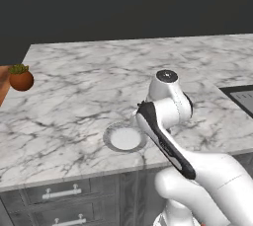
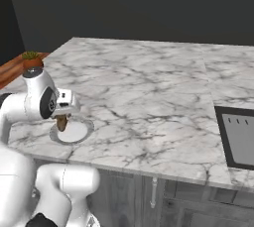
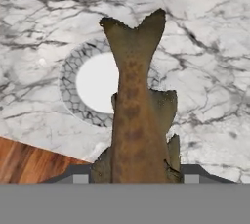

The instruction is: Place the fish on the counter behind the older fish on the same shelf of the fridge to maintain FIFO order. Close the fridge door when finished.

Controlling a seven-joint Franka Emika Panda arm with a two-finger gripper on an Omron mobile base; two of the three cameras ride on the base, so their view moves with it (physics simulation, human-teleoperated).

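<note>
The fish (image 3: 134, 110) is dark brown with a forked tail. It lies crosswise, tail pointing away from me, in my gripper (image 3: 135, 176), which is shut on its body. In the right base view the fish (image 2: 61, 122) is in the gripper (image 2: 62, 117) just above a round grey-rimmed plate (image 2: 84, 131). That plate (image 1: 114, 132) sits near the front edge of the white marble counter (image 1: 74, 87), partly behind my arm. In the hand view the plate (image 3: 73, 101) lies below and left of the tail. The older fish, the shelf, the fridge and the fridge door are out of view.
A small potted plant (image 1: 21, 78) stands at the counter's left end, beside a wooden surface (image 2: 10, 72). A dark-rimmed grey sink is set into the counter at the right. Dark grey drawers with silver handles (image 1: 62, 193) run below the front edge.
</note>
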